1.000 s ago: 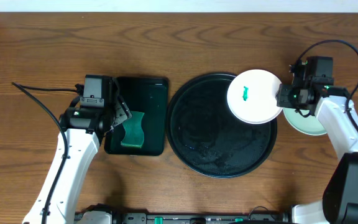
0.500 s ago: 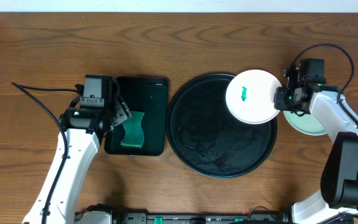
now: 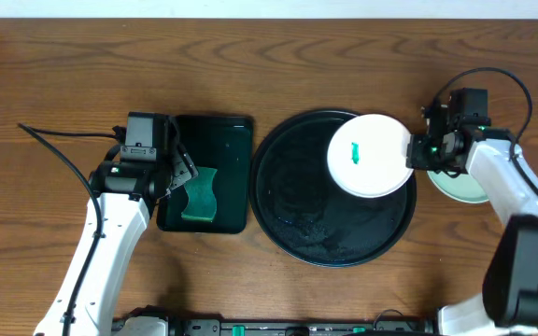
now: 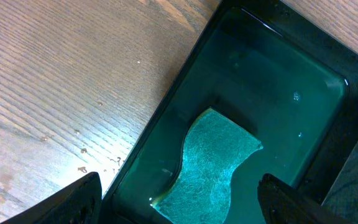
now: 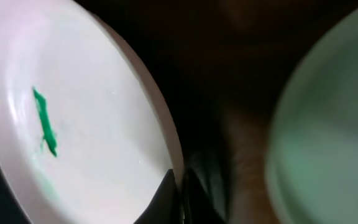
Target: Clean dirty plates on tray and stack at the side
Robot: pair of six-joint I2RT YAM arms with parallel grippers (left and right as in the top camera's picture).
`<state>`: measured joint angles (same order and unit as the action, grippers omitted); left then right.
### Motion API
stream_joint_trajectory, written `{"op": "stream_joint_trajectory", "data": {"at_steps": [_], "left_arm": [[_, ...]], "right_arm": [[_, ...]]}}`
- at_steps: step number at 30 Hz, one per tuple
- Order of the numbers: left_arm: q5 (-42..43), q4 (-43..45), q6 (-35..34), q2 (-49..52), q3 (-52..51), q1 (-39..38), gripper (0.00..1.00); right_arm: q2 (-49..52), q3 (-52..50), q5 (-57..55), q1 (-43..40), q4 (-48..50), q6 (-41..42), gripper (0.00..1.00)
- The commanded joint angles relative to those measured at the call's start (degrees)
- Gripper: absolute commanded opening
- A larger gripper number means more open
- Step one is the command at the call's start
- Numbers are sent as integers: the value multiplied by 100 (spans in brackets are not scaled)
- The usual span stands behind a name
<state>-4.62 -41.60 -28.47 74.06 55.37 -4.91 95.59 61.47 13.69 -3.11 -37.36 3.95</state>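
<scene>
The white round plate with a green smear (image 3: 370, 156) is gripped at its right rim over the upper right of the large round glossy black tray (image 3: 292, 201), probably so it can be wiped. The right gripper (image 3: 417, 152) is pinched on that rim. A pale mint plate (image 3: 458, 192) is seen at far right, likely the stacking spot. The left gripper (image 4: 180, 202) is spread wide, empty, above the green sponge (image 4: 213, 155) in the small black rectangular tray (image 3: 236, 131).
</scene>
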Motion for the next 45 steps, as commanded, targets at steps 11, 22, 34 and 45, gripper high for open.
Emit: {"op": "stream_joint_trajectory", "data": {"at_steps": [11, 22, 34, 45], "left_arm": [[-9, -13, 33, -17, 101, 28, 81], [-9, -13, 33, -17, 98, 28, 81], [-9, -13, 33, -17, 101, 28, 80], [-9, -13, 33, -17, 98, 28, 80]], "right_arm": [[-516, -177, 435, 479, -708, 1217, 1], [-516, -1405, 463, 717, 629, 1443, 1], [-518, -1670, 70, 813, 1045, 1001, 27], [-514, -385, -15, 730, 44, 669, 48]]}}
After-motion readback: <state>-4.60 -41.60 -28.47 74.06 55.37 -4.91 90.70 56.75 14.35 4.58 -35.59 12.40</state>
